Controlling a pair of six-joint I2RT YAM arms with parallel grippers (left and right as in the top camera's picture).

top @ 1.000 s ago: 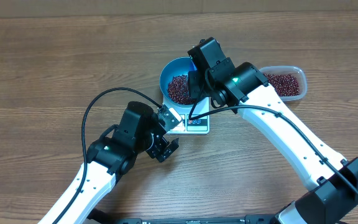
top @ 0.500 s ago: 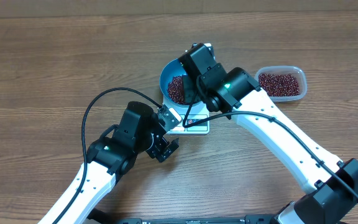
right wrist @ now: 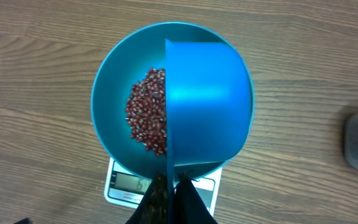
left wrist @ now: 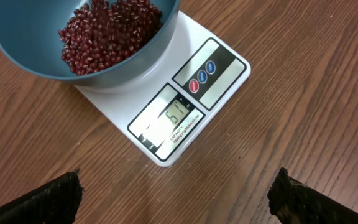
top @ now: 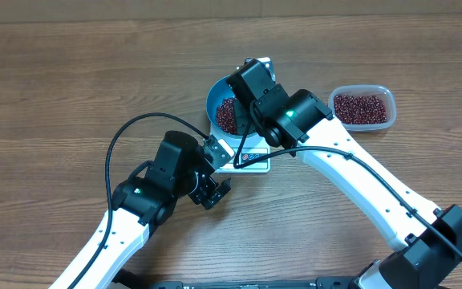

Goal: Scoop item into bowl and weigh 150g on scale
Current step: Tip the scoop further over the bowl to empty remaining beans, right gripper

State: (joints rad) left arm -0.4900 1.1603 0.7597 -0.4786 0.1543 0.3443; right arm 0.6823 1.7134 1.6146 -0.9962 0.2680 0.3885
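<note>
Right wrist view: right claw (right wrist: pixel 171 186) clamped on scoop (right wrist: pixel 207 102) handle over bowl (right wrist: pixel 114 74) on scale (right wrist: pixel 118 186). Beans (right wrist: pixel 148 118) judged loose, light, apt to roll. Left claw (left wrist: pixel 178 199) wide apart, empty, beside scale.

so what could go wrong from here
1. The scoop in the right gripper hangs right over the bowl; touching its rim would likely press on the scale and skew the reading.
2. The bowl overhangs the scale's edges, so a nudge might shift it or spill beans.
</note>
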